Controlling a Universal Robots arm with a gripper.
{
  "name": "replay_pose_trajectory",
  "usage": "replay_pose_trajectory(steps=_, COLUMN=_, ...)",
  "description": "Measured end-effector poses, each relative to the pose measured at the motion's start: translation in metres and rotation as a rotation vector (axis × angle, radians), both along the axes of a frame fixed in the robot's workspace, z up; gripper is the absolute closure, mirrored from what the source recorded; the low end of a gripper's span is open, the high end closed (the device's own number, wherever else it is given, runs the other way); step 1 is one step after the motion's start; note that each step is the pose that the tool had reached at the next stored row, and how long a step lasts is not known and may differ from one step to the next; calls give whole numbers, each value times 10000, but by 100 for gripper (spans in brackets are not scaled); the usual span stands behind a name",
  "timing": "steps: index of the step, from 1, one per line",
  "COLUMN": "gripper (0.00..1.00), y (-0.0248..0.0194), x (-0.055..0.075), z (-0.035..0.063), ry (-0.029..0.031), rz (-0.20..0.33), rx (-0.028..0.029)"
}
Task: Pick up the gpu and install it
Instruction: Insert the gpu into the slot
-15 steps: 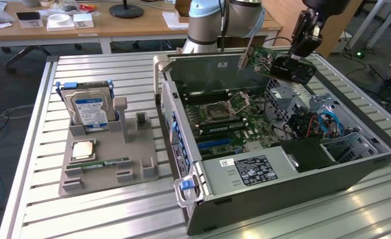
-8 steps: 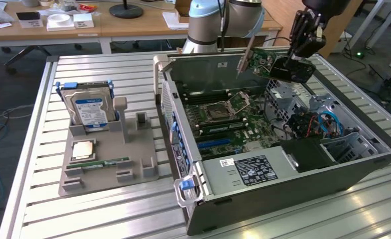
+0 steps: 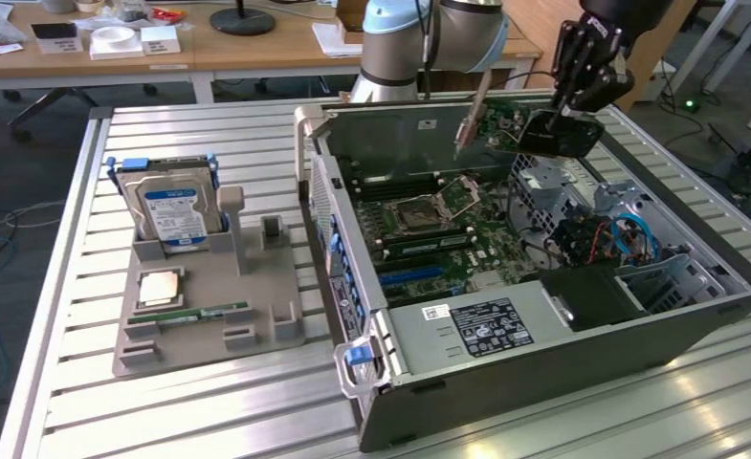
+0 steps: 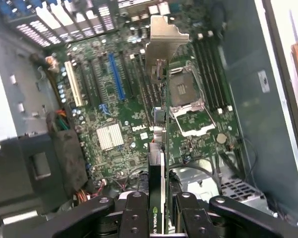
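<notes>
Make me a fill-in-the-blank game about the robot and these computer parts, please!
1. The end effector is shut on the gpu, holding it over the green ____ inside the computer case.
2. The hard drive stands ____ in the grey holder.
3. The hard drive's label is ____.
Missing words: motherboard; upright; blue.

**Bare metal, matt plastic, green board**

The worktop (image 3: pixel 222 124) is ribbed aluminium with a dull sheen. The computer case (image 3: pixel 580 373) is dark, matt sheet metal. The gpu (image 4: pixel 158 148) is green circuit board with a bright bare-metal end bracket (image 4: pixel 165 39). The hand (image 4: pixel 158 210) looks matt black. The parts holder (image 3: pixel 209 335) is smooth grey plastic. The hard drive (image 3: pixel 171 210) is silvery metal with a glossy blue label.
</notes>
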State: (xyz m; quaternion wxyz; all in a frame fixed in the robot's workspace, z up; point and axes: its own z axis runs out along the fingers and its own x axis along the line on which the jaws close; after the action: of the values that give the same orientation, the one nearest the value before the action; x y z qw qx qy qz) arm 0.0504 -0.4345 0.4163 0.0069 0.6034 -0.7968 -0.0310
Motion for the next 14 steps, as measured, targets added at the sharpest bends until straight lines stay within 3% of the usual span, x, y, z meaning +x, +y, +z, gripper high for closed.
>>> replay_pose_trajectory(steps=11, gripper=74, y=0, x=0, z=-12, ry=0, rz=2006, rx=0)
replay_pose_trajectory(steps=14, gripper=74, y=0, x=0, z=-12, ry=1, rz=2224, rx=-1)
